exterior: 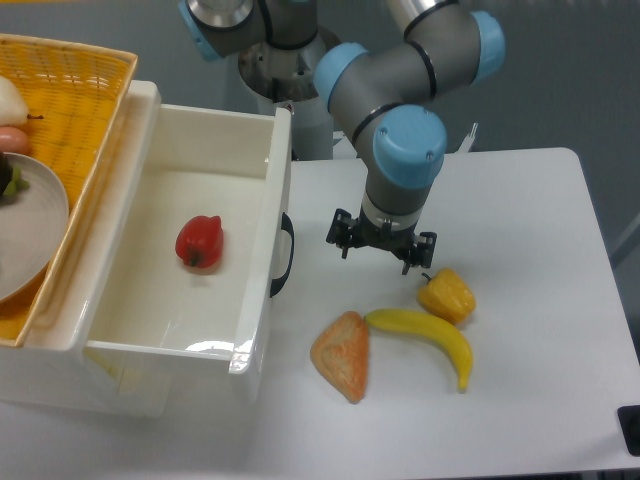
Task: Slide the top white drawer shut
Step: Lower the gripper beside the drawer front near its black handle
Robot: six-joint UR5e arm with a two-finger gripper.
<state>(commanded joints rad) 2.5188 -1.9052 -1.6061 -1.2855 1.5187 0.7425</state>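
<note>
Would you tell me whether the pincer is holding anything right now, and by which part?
Nothing is held: the pincer hangs empty above the table, right of the top white drawer.

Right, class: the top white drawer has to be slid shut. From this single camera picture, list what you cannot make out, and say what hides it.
- Top white drawer: the rear disappears under the yellow wicker basket.
- Lower drawer: hidden beneath the open one.
- Basket contents and plate: cut off by the left edge.
</note>
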